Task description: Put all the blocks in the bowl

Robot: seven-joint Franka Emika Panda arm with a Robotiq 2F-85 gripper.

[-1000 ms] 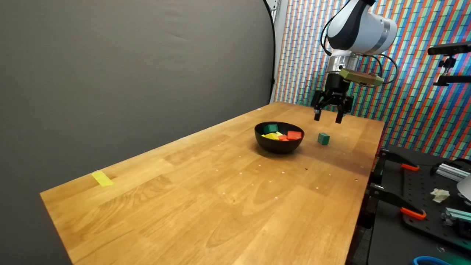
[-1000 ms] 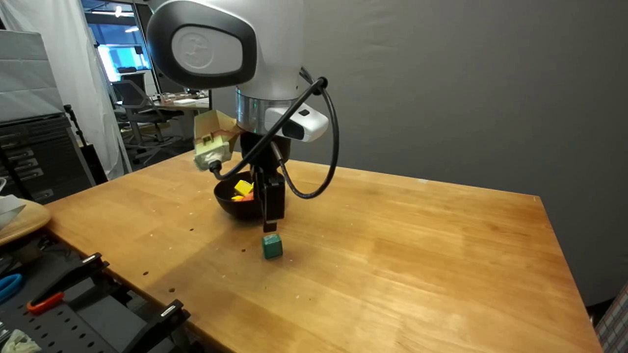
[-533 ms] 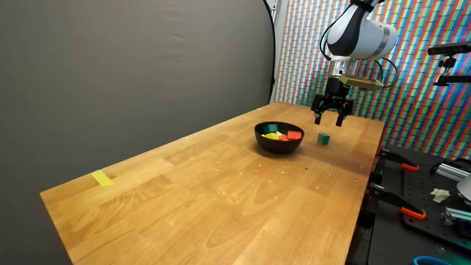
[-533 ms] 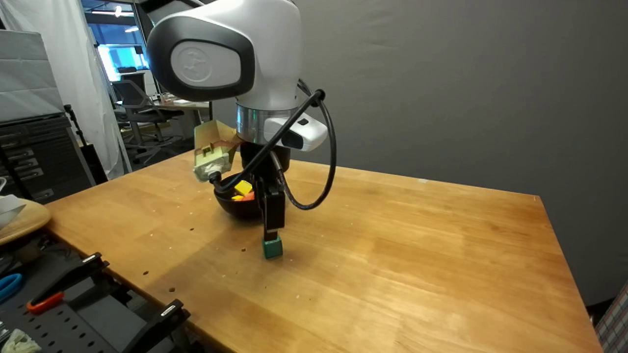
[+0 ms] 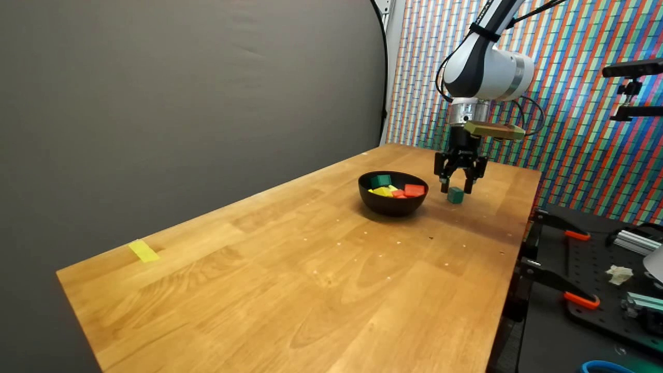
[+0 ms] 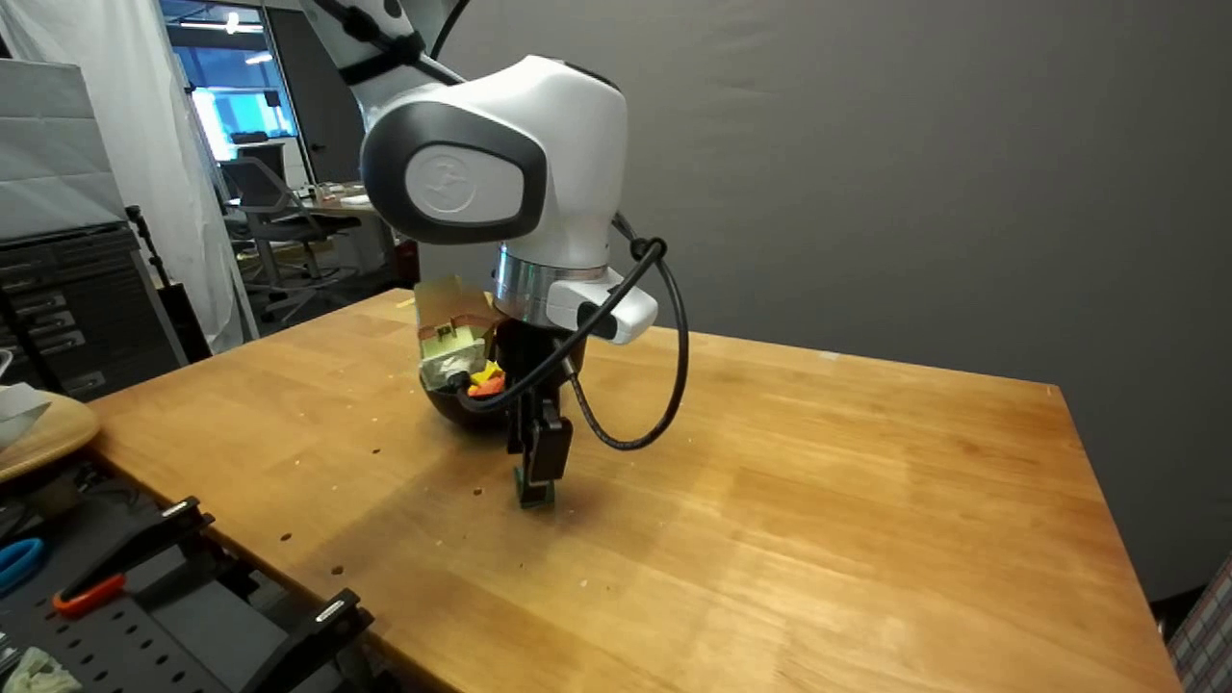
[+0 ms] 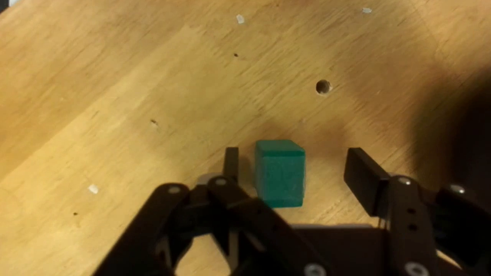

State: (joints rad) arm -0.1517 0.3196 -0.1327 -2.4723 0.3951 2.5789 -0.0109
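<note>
Teal cube-shaped block [image 7: 282,180] is straddled by the black two-fingered claw [image 5: 456,186], spread and pointed down beneath the bent white-and-black arm [image 6: 577,144], low over the brown wooden desk [image 5: 285,290].

I can read no words or numbers; the pale cap [image 6: 496,183] on my arm [image 6: 582,164] bears a faint emblem [image 6: 447,185], too blurred to identify

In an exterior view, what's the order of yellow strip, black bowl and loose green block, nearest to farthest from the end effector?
1. Green block: on the table, between the open jaws of the end effector.
2. Black bowl: to the block's left in that view.
3. Yellow strip: far left, by the table's edge.
</note>
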